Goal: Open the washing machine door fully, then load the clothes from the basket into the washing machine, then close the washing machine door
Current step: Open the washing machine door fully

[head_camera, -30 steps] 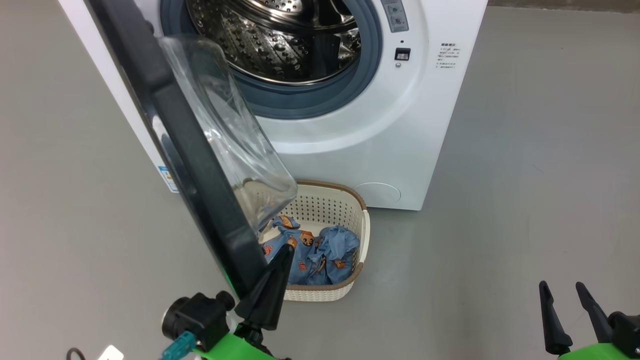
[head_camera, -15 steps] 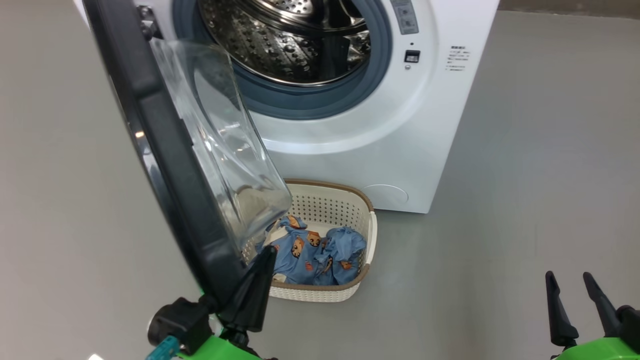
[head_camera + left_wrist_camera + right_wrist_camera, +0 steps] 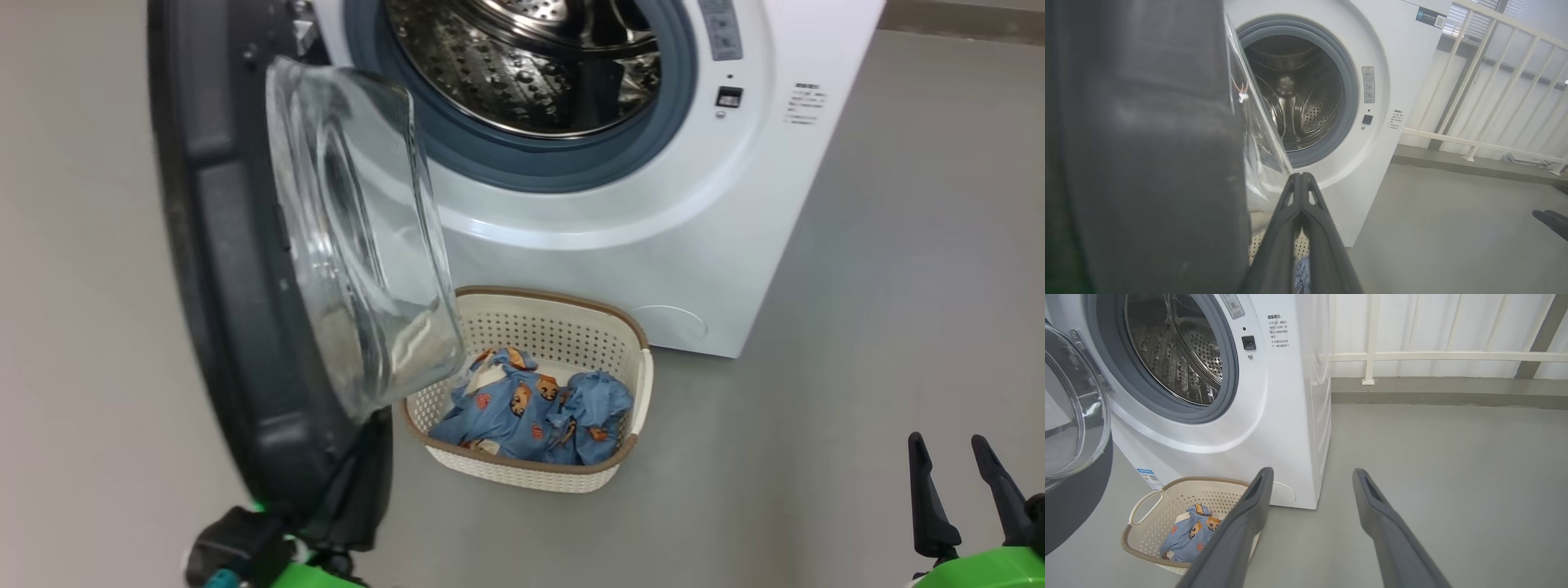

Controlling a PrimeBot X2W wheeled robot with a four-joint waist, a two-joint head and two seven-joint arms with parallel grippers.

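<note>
- The left tool is clenched, its two dark fingers pressed together to one point and holding nothing between them.
- It sits low against the inner side of the washing machine door, at the door's bottom rim. Whether it actually touches the rim I cannot tell.
- Directly above the left tool bulges the door's clear glass bowl, facing the robot's right.
- The door stands swung well out from the washing machine, hinged on the machine's left side, so the round opening is uncovered.
- Just to the right of the left tool, on the floor, sits the basket, in front of the machine and below its opening.
- The clothes lie bunched in the bottom of the basket, blue with orange figures, and no tool is touching them.
- Beyond the basket, further from the left tool, the grey ring frames the steel drum, and no clothes show in the part of the drum I can see.
- The right tool is released, its fingers spread apart and gripping nothing, well off to the right of the basket and the machine, above bare floor.
- Ahead of the right tool, past the machine's right side, a white railing runs along the wall.
</note>
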